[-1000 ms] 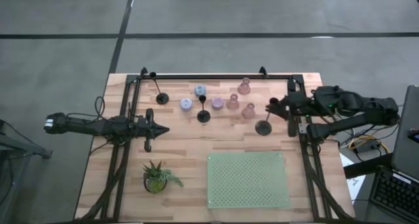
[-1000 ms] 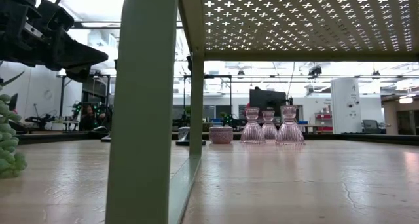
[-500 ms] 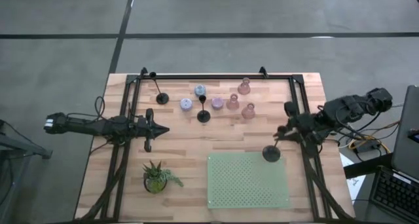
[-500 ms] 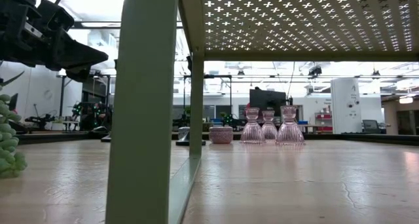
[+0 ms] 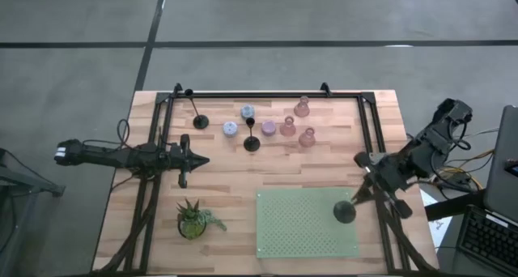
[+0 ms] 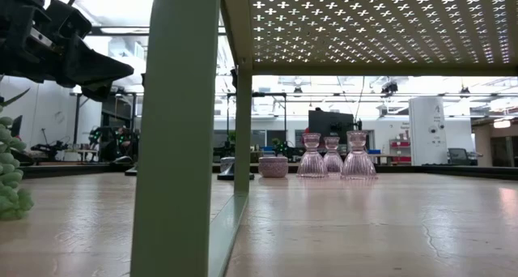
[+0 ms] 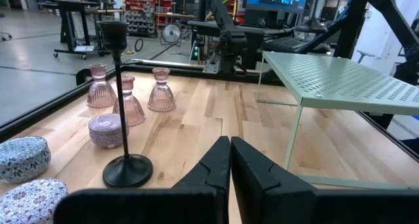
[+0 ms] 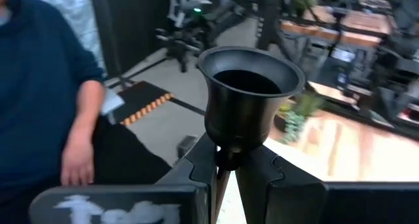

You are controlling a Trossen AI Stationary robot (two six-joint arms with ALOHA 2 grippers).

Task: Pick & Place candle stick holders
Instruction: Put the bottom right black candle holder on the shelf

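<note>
Claw on our right arm (image 5: 362, 193), clamped on the thin stem of a black round-based candle stick holder (image 5: 346, 212), has swung it frontward from over the bare wood behind to above the pale green perforated metal platform (image 5: 299, 228); setting down looks next. Left claw (image 5: 197, 159) waits shut.

Light wooden plank table (image 5: 243, 176) on a grey concrete floor (image 5: 73, 74) crossed by dark seams. Black metal frame rails (image 5: 259, 93) along the far edge and down both sides of the table. Small green spiky potted plant (image 5: 193, 219) near the front left, standing upright, well apart from everything else. Pale green perforated metal platform on thin legs (image 5: 306, 223) at front centre-right, seen from underneath in the low view (image 6: 364, 26). Person in a dark blue top (image 8: 46, 99) beyond the table, one hand (image 8: 77, 162) hanging down. Possibly a keyboard (image 5: 490, 240) at the right edge.
</note>
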